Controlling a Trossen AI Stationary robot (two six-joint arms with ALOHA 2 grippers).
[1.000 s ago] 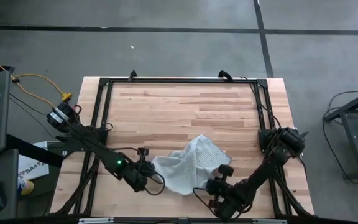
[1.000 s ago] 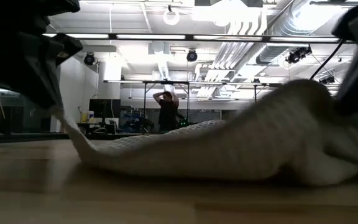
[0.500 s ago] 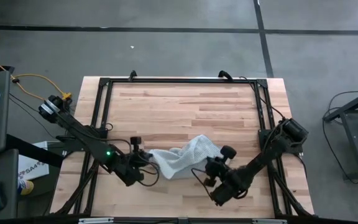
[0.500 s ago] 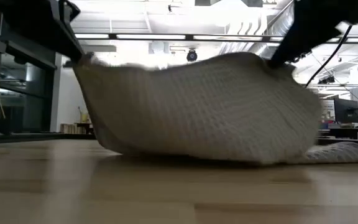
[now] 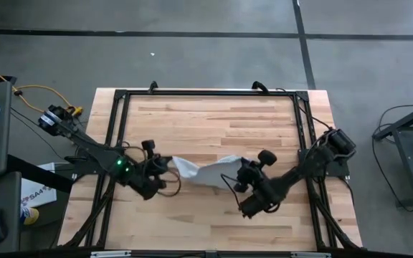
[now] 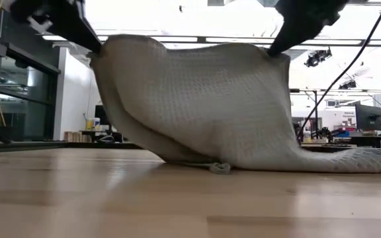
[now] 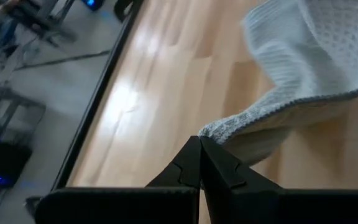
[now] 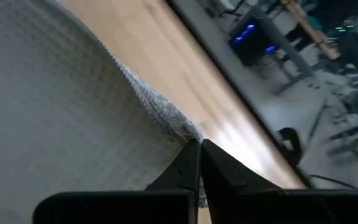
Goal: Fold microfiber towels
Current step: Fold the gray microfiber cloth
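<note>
Two end effectors hold your towel [image 5: 205, 170] off the tabletop [image 5: 214, 115]. At the towel's left corner, your left end effector [image 7: 200, 144] is pinched closed on the hem; at its right corner, your right end effector [image 8: 200, 147] is clamped likewise. Between them the towel hangs like a curtain, its lower edge [image 6: 256, 162] trailing on the wood.

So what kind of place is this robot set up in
Probably an industrial lab or workshop. The butcher-block table stands on bare concrete floor marked with dark lines, the low view shows exposed ceiling strip lights, and a monitor on a desk sits behind the hanging microfiber towel.
</note>
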